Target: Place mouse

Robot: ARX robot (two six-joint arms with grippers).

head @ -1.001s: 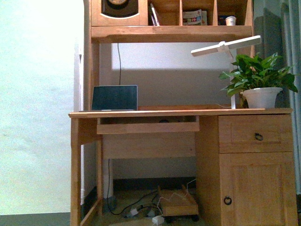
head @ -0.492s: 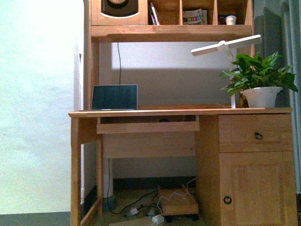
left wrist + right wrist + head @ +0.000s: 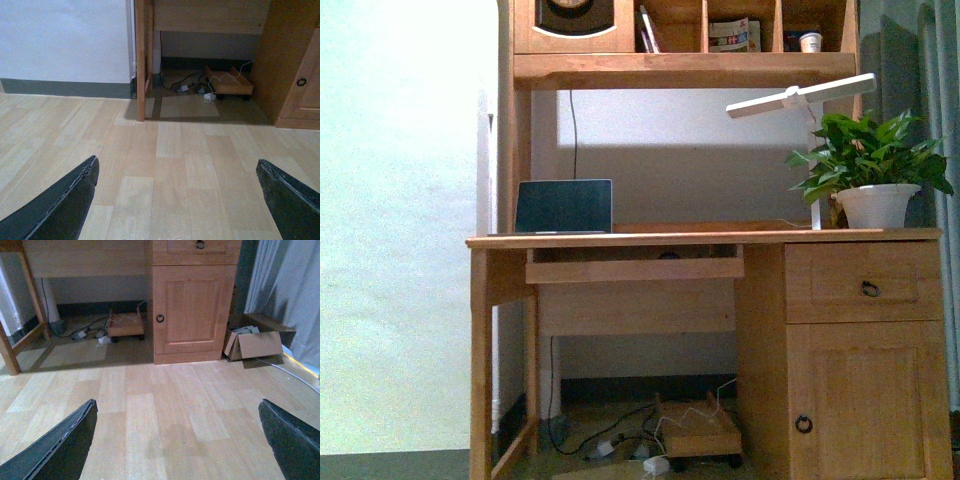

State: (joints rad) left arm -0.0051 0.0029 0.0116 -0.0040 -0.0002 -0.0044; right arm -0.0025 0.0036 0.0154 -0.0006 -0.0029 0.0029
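Left gripper point(image 3: 176, 164) hangs with its dark fingers spread wide and nothing between them, over the pale wood floor point(image 3: 170, 145). The right gripper point(image 3: 177, 405) is spread just as wide and empty, facing the cupboard door point(image 3: 192, 310) of the wooden desk point(image 3: 670, 238). A small dark hump on the desk's pull-out tray point(image 3: 635, 270) seems to be the mouse point(image 3: 667, 256), though it is too small to be sure. An open laptop point(image 3: 563, 207) sits at the desktop's left end and a potted plant point(image 3: 875, 205) at its right.

Left gripper point(image 3: 176, 161), right gripper point(image 3: 177, 402): jaws wide apart, angled forward-down.
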